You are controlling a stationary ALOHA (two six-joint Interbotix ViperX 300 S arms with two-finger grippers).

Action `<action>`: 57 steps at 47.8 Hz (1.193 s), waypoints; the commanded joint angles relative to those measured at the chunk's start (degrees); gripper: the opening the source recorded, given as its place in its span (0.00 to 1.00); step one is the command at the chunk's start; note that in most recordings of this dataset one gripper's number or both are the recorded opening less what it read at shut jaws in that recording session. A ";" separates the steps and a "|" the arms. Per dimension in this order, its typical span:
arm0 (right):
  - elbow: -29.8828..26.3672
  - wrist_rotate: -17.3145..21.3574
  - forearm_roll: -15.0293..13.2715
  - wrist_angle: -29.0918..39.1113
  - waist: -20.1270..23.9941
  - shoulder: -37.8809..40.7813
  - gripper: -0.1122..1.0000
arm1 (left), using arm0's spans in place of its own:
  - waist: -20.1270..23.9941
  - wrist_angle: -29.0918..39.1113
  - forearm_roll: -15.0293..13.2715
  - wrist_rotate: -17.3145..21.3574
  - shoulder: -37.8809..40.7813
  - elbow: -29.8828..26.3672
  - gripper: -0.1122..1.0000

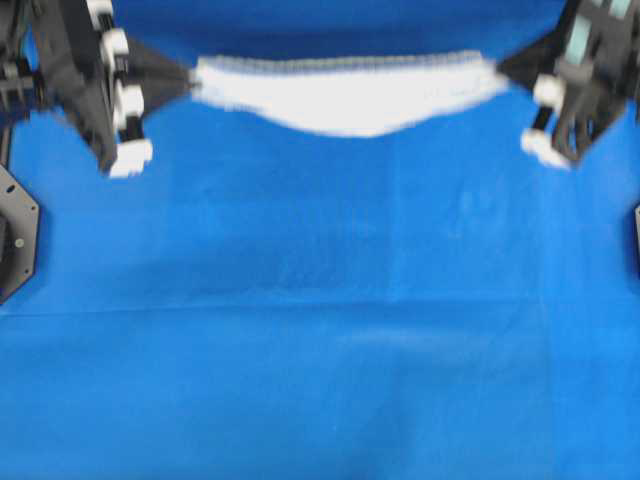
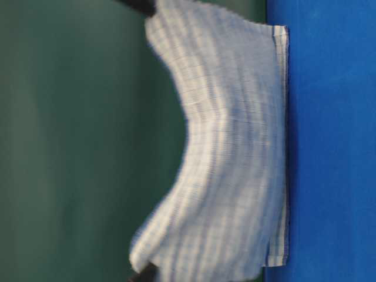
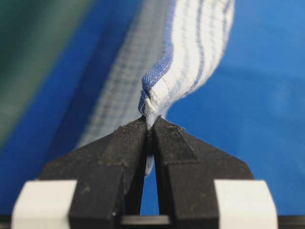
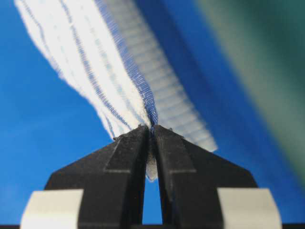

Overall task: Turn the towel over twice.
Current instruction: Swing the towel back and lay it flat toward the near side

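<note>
The towel (image 1: 345, 92), white with thin blue stripes, hangs stretched between my two grippers at the far side of the table. My left gripper (image 1: 190, 80) is shut on its left corner, and my right gripper (image 1: 503, 70) is shut on its right corner. In the left wrist view the black fingertips pinch the blue-hemmed corner of the towel (image 3: 186, 62) at the left gripper (image 3: 151, 121). The right wrist view shows the same pinch on the towel (image 4: 95, 67) at the right gripper (image 4: 150, 129). Seen from table level, the towel (image 2: 229, 153) sags in the middle and its lower edge rests on the table.
The plain blue table covering (image 1: 320, 330) spreads over the near part of the table. Black arm mounts stand at the left edge (image 1: 15, 235) and the right edge (image 1: 635, 240).
</note>
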 commanded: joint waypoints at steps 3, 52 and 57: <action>2.37 2.55 2.64 -0.35 3.87 -0.09 0.17 | -4.75 -0.79 -0.09 -1.76 0.44 2.64 0.11; 9.67 26.98 4.48 -17.75 25.93 17.93 0.17 | -29.71 -6.86 -0.09 -13.01 22.15 5.63 0.11; 9.76 27.16 4.57 -17.75 26.37 18.46 0.17 | -29.79 -5.54 -0.09 -13.62 22.32 5.54 0.11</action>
